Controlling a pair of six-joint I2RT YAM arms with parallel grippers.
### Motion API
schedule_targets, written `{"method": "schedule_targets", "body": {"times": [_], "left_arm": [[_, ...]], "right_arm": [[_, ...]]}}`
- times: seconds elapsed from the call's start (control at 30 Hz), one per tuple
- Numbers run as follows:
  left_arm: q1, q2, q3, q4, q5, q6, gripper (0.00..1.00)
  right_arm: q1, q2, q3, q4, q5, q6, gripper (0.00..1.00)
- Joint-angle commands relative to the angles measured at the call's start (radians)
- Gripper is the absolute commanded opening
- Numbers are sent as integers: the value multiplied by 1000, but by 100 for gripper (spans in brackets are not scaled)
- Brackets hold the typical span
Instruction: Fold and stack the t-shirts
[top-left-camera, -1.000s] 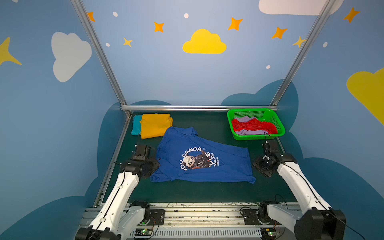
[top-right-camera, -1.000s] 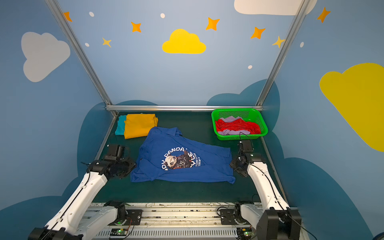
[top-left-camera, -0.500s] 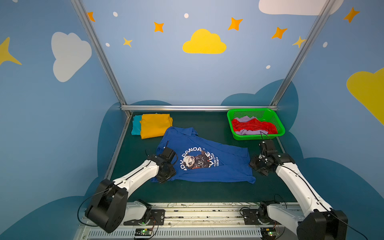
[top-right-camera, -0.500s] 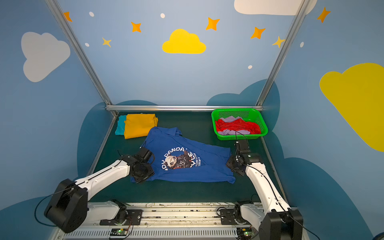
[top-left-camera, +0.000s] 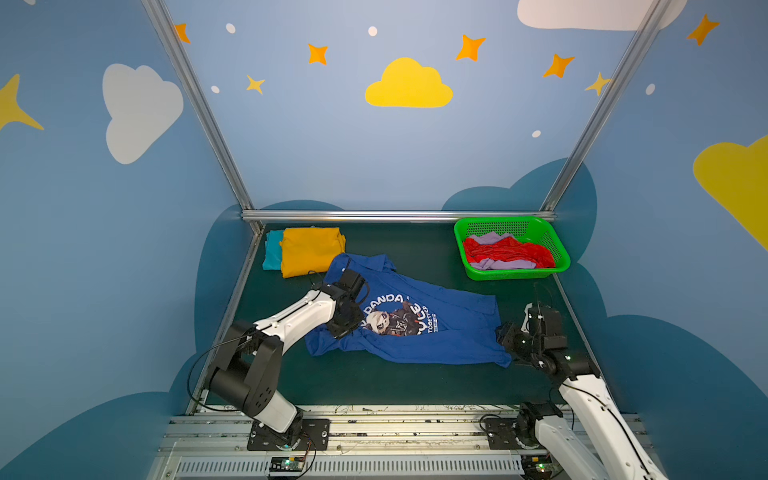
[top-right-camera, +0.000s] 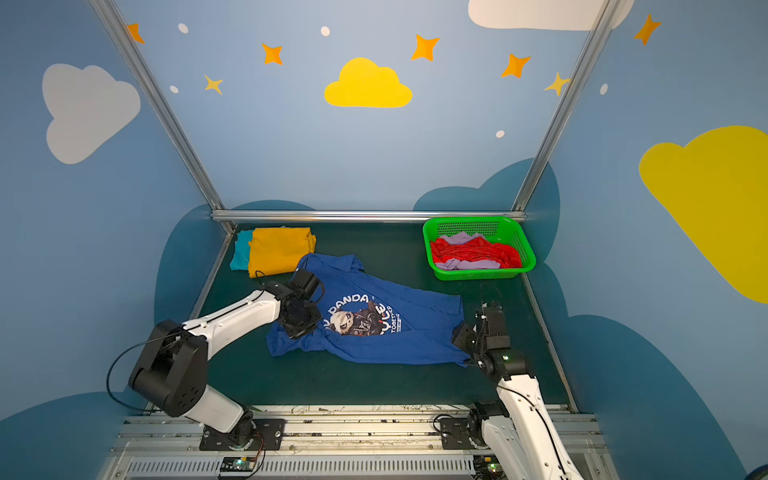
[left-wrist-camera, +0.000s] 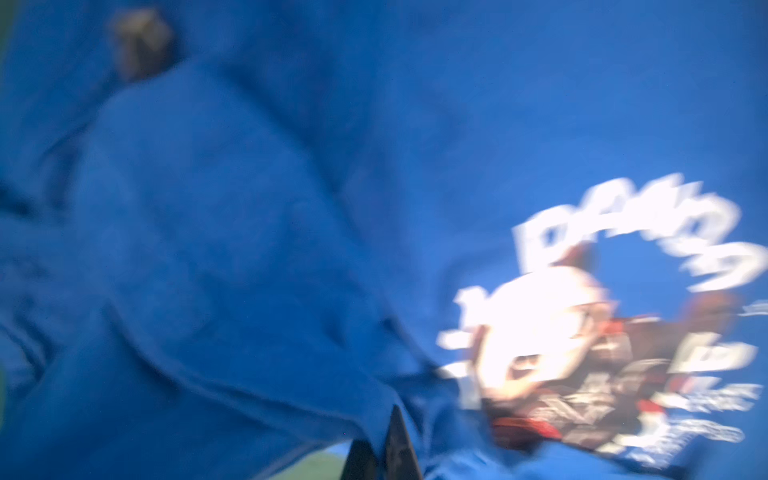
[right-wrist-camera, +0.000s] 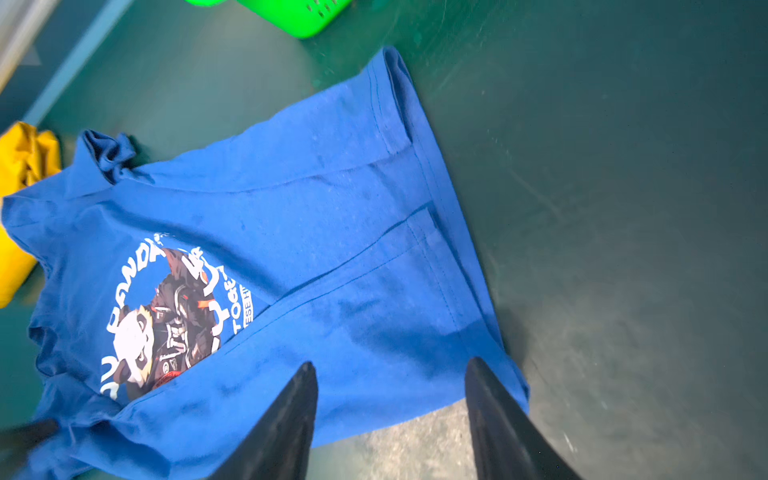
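The royal blue t-shirt (top-left-camera: 436, 328) with the panda print lies spread on the dark green table (top-left-camera: 415, 382), a little wrinkled. The left gripper (top-left-camera: 343, 330) is down on the cloth just beside the print; its jaws are hidden from here. The right gripper (top-left-camera: 506, 334) is low at the shirt's right edge. At the back left a folded mustard yellow t-shirt (top-left-camera: 309, 251) lies on a teal t-shirt (top-left-camera: 271, 254). At the back right a green mesh basket (top-left-camera: 515, 274) holds a red t-shirt (top-left-camera: 511, 254) and a lilac t-shirt (top-left-camera: 492, 238).
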Motion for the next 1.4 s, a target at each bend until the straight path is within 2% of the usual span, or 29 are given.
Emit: {"method": "schedule_targets", "body": {"times": [0.0,0.13,0.2,0.23,0.27,0.3,0.33,0.37,0.53,0.63,0.7,0.8,0.87,0.97,1.03,1.17,1.27,1.37], "left_arm": [[10,72,78,-69,49,66,11],[17,169,142,-79,87,98,11],[23,214,177,-100,104,115,15],[25,230,188,-102,107,121,23],[28,243,197,-103,111,126,41],[30,250,204,-105,111,129,55],[33,254,214,-113,105,130,61],[36,248,221,-120,92,131,62],[43,118,228,-204,-29,125,65],[44,-21,177,-275,-116,99,69],[52,-114,112,-305,-158,68,71],[81,-248,-27,-294,-205,-14,71],[111,-316,-126,-214,-169,-33,69],[150,-379,-246,-72,-65,-53,71],[161,-395,-294,8,-35,-72,74],[173,-370,-326,93,-28,-70,75],[200,-321,-315,90,-37,-50,69],[234,-273,-320,111,-1,-12,56]], "right_arm": [[4,-22,8,49,51,-13,58],[3,64,51,26,36,-29,52],[4,105,66,35,13,-35,52],[4,120,69,46,3,-34,52],[7,135,71,59,-7,-33,52],[9,146,71,69,-12,-33,53],[18,160,73,82,-16,-38,53],[32,179,80,88,-16,-49,53],[216,286,124,133,41,-119,43],[360,385,150,245,33,-178,40],[455,492,212,315,-4,-235,41],[570,696,359,346,-71,-315,51],[609,830,485,311,-139,-326,59],[645,1043,737,164,-216,-302,66],[667,1184,908,83,-270,-319,67],[706,1378,1094,46,-366,-319,65],[717,1470,1167,44,-415,-288,64],[719,1527,1200,40,-446,-265,64]]}}
